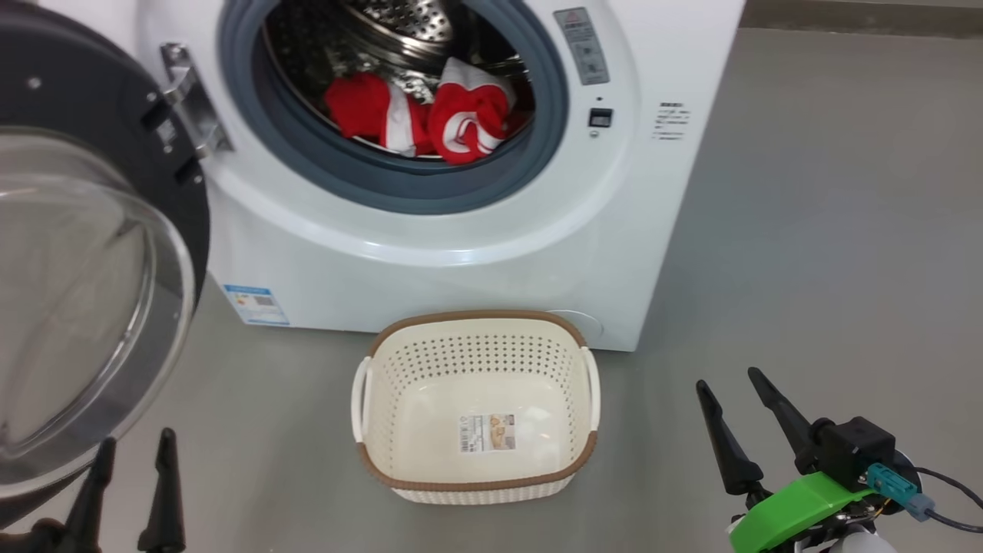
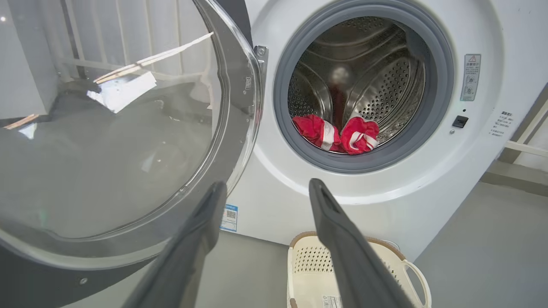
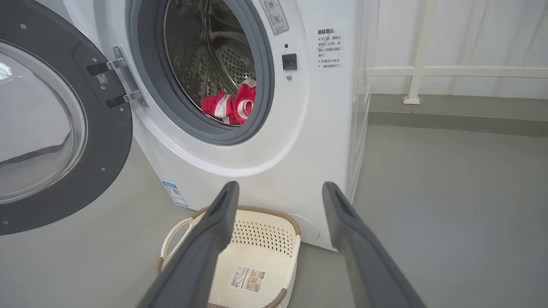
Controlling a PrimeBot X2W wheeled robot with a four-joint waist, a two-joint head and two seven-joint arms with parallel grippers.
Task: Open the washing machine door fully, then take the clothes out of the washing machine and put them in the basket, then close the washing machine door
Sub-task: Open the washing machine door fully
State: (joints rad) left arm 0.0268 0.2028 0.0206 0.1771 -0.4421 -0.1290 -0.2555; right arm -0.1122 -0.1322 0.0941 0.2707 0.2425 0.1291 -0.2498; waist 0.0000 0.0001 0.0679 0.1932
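Note:
The white washing machine (image 1: 430, 253) stands ahead with its round door (image 1: 84, 253) swung wide to the left, glass bulge facing me. Red clothes (image 1: 430, 115) with white stripes lie at the front of the steel drum; the same clothes (image 2: 338, 133) show in the left wrist view and the clothes (image 3: 229, 106) in the right wrist view. The cream basket (image 1: 476, 330) sits on the floor before the machine, holding nothing but its label. My left gripper (image 1: 134, 445) is open at the lower left, just below the door. My right gripper (image 1: 729, 376) is open at the lower right, right of the basket.
Grey floor (image 1: 829, 230) stretches to the right of the machine. A white railing (image 3: 428, 70) and pale wall stand behind it on that side. The open door (image 2: 107, 141) takes up the room at the left, close to my left fingers (image 2: 205, 222).

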